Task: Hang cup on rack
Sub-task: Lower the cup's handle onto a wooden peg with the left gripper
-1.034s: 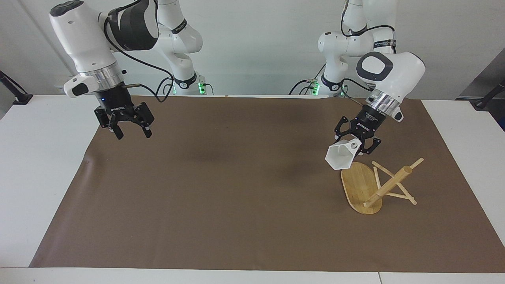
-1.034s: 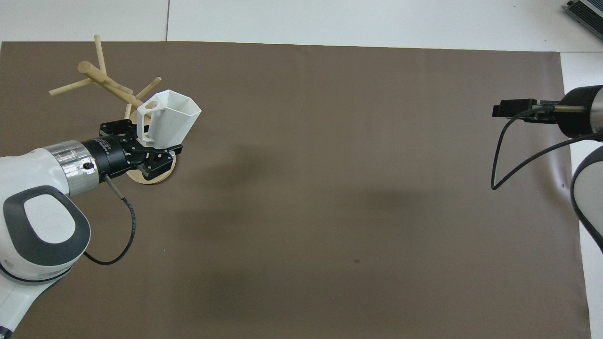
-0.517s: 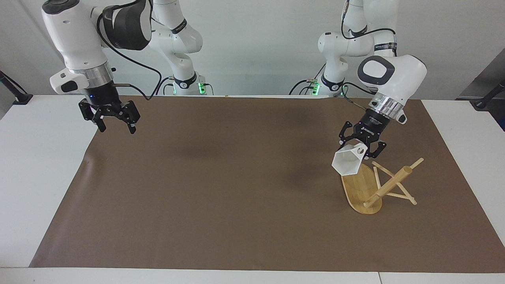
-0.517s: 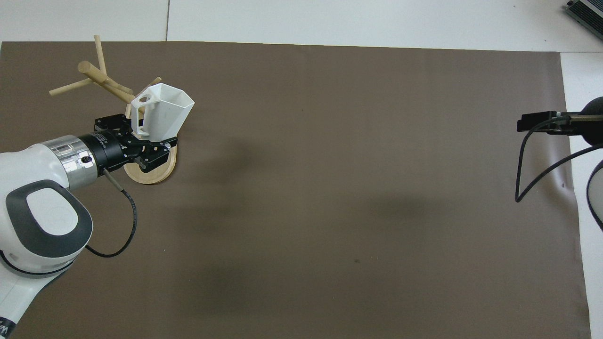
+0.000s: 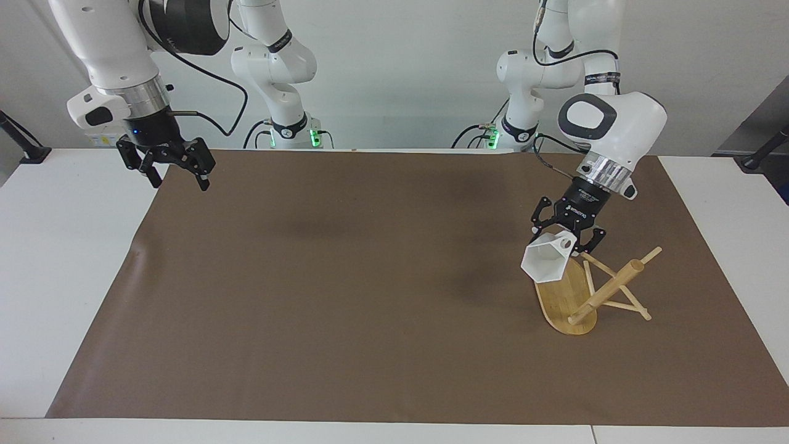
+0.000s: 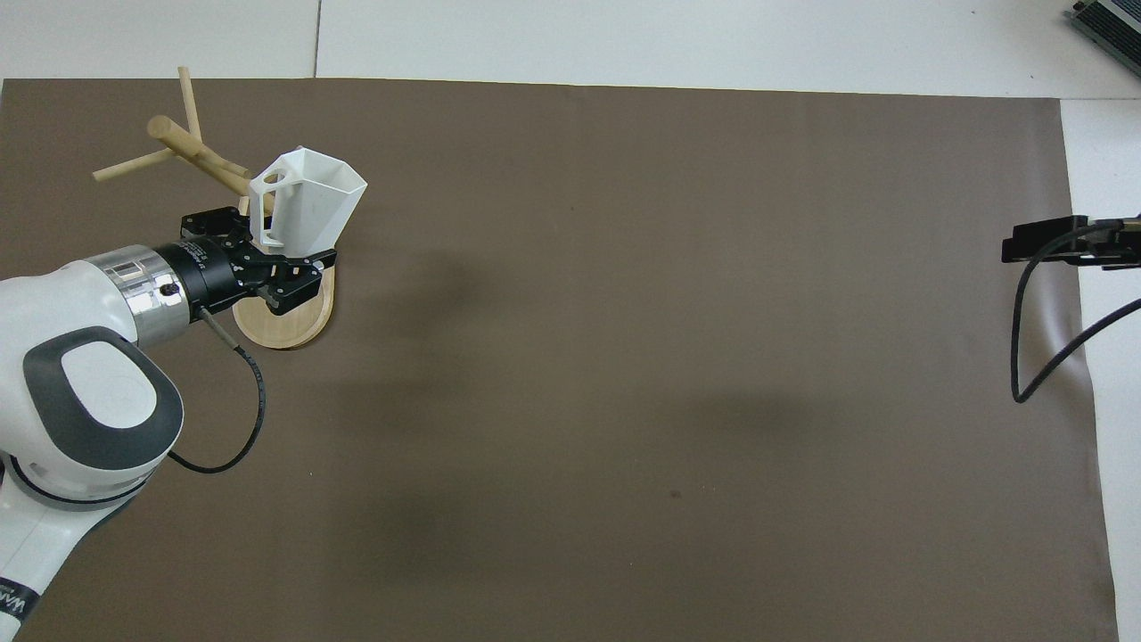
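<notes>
Facing view shows the small white faceted cup (image 5: 546, 261) tipped on its side in the air over the light bamboo mug rack (image 5: 564, 301), at about four o'clock on the brown-covered counter (image 5: 345, 290). It looks light, rigid and smooth — best held by its pierced handle, though the left gripper (image 5: 568, 237) has its fingers clamped across the body. Right gripper (image 5: 177, 177) waits at ten o'clock, fingers spread wide.
</notes>
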You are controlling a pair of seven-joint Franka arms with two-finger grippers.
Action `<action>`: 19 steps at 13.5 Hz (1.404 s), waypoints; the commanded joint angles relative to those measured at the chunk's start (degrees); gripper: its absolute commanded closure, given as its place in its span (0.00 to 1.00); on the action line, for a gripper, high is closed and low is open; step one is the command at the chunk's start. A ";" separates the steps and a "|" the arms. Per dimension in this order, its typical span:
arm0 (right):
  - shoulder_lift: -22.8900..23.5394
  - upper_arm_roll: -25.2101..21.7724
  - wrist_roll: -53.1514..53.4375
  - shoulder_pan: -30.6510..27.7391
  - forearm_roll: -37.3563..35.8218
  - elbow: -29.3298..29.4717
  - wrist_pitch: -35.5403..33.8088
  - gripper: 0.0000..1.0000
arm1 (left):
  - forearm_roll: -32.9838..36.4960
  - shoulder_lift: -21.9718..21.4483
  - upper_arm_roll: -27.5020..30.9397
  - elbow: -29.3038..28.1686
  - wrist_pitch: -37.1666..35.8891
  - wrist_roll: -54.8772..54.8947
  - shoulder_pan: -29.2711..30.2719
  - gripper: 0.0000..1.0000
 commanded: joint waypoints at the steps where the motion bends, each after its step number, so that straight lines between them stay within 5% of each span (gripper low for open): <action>1: 0.60 -0.13 -1.63 -0.14 -0.57 2.14 -2.86 0.00 | 1.31 1.31 -0.28 1.49 0.77 -0.99 0.82 1.00; 19: 0.78 -1.89 -3.30 -0.14 0.66 3.38 -3.66 0.00 | 1.05 2.98 -0.28 2.54 3.84 -2.22 2.94 1.00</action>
